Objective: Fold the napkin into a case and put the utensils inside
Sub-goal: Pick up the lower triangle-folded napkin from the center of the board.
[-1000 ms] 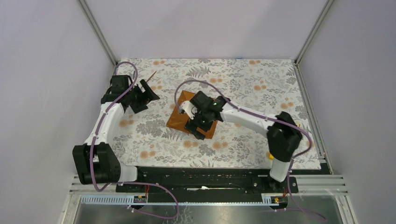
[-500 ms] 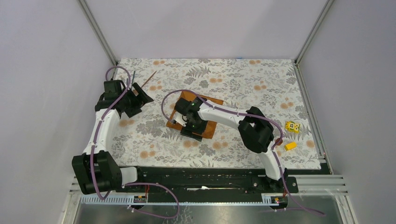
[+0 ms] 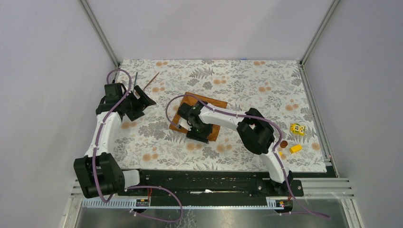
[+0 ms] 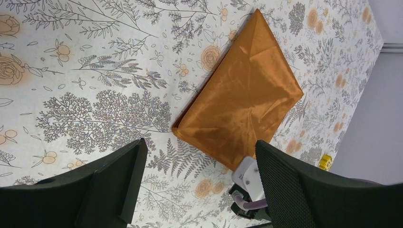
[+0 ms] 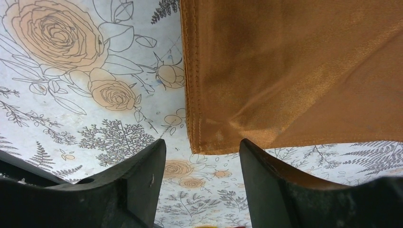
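The rust-orange napkin (image 3: 209,124) lies flat and folded on the floral tablecloth, partly under my right arm. In the right wrist view a stitched corner of the napkin (image 5: 294,71) lies just ahead of my open, empty right gripper (image 5: 202,185), which hovers at the napkin's near edge (image 3: 197,134). My left gripper (image 3: 139,101) is open and empty, left of the napkin (image 4: 242,102); its jaws (image 4: 199,185) stand wide apart over bare tablecloth. Two thin rod-like utensils (image 3: 136,79) (image 3: 153,80) lie at the back left. A small round copper-brown piece (image 3: 283,144), perhaps the spoon's bowl, shows by the right arm.
Two small yellow blocks (image 3: 297,128) (image 3: 295,148) lie at the right near the table's edge; one shows in the left wrist view (image 4: 325,161). The right arm's elbow (image 3: 256,135) hangs over the near right. Metal frame posts stand at the back corners.
My right arm has lowered its gripper toward the napkin, and its elbow has come in toward the middle. My left gripper has drawn slightly back to the left.
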`<state>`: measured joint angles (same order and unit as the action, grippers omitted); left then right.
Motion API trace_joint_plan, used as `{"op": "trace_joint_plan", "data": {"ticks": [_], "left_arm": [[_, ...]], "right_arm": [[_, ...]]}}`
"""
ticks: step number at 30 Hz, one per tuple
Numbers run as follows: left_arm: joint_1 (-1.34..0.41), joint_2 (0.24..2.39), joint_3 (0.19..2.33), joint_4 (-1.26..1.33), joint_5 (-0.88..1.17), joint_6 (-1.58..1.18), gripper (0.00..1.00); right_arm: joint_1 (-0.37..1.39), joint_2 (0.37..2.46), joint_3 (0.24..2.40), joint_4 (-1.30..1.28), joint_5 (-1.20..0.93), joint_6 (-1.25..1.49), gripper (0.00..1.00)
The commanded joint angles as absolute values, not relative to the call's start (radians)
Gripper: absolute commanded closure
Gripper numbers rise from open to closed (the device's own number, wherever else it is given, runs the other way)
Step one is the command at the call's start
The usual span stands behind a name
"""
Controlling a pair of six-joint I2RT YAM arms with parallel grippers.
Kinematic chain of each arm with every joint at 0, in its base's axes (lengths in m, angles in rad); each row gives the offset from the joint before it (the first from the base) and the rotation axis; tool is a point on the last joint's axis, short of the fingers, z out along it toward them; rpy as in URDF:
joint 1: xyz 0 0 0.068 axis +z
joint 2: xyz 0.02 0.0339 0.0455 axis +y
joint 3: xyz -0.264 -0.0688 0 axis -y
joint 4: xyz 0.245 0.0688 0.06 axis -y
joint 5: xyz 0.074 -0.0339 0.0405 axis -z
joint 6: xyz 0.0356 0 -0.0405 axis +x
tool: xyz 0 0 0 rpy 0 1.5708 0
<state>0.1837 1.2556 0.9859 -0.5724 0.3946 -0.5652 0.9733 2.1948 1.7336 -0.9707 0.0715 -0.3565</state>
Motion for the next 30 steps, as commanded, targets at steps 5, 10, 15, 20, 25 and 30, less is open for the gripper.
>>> {"op": "trace_joint_plan", "data": {"ticks": [5,10,15,20,25,30], "left_arm": [[0.194,1.238,0.982,-0.523,0.423,-0.552,0.1],[0.197,1.233,0.976,-0.523,0.426,-0.55,0.1],[0.2,1.225,0.971,-0.522,0.432,-0.549,0.1],[0.202,1.219,0.962,-0.527,0.443,-0.548,0.1],[0.201,1.222,0.936,-0.517,0.456,-0.55,0.1],[0.201,1.244,0.864,-0.474,0.522,-0.577,0.09]], "right_arm": [[0.965,2.226,1.709,-0.956,0.084,-0.379,0.38],[0.948,2.261,1.681,-0.924,0.041,-0.389,0.46],[0.94,2.303,1.603,-0.846,0.006,-0.391,0.57],[0.925,2.324,1.539,-0.778,-0.018,-0.399,0.74],[0.92,2.292,1.525,-0.761,-0.042,-0.38,0.94],[0.92,2.17,1.502,-0.747,-0.132,-0.335,1.0]]}}
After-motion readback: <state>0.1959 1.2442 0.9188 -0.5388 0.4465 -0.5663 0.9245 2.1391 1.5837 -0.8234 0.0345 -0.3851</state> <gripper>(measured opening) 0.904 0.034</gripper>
